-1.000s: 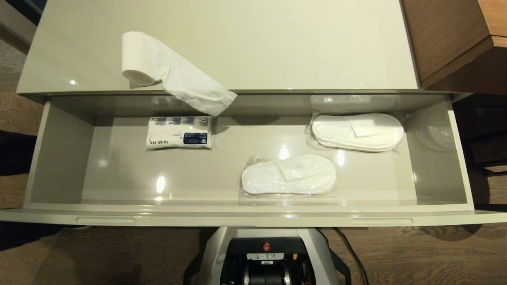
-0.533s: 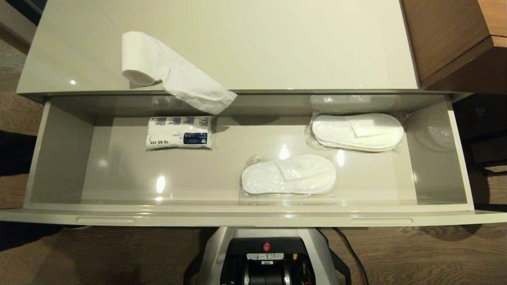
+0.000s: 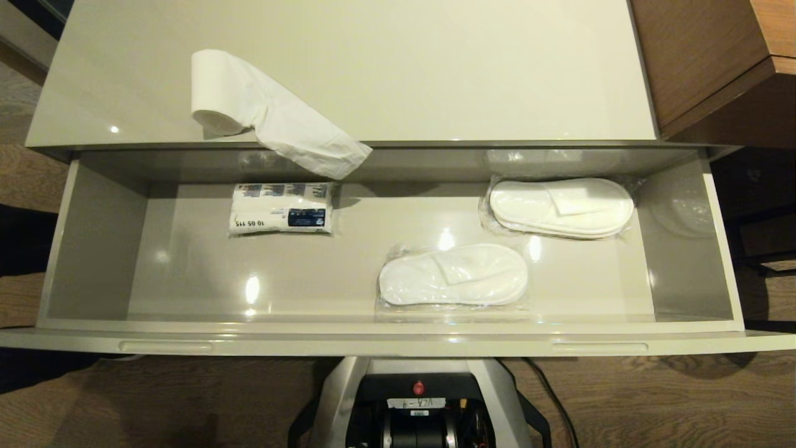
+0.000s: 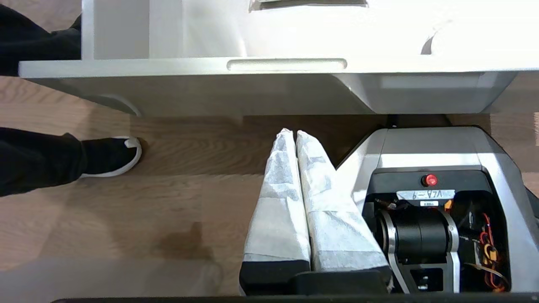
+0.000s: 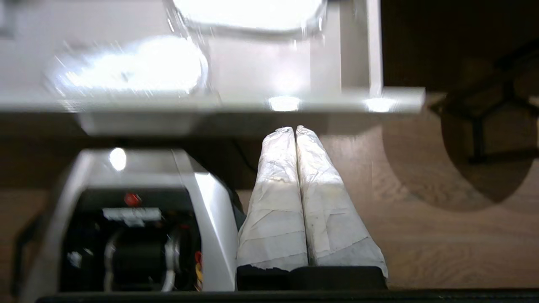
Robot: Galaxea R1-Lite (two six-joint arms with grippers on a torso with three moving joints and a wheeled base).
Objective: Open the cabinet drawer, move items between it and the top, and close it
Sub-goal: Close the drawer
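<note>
The wide beige-grey cabinet drawer (image 3: 398, 341) stands pulled out in the head view, with two slim slots in its front edge. Inside lie two wrapped white slipper pairs, one near the front middle (image 3: 454, 274) and one at the back right (image 3: 561, 207). A white paper roll (image 3: 214, 93) rests on the glossy cream top (image 3: 435, 68), its loose tail (image 3: 317, 149) hanging over the open drawer. Neither arm shows in the head view. My left gripper (image 4: 293, 134) and right gripper (image 5: 294, 130) hang below the drawer front beside my base, both shut and empty.
A small printed white packet (image 3: 281, 208) lies at the drawer's back left. Brown wooden furniture (image 3: 715, 62) adjoins the cabinet on the right. A person's black shoe (image 4: 111, 155) and trouser leg stand on the wood floor to my left. My base (image 3: 416, 401) sits under the drawer front.
</note>
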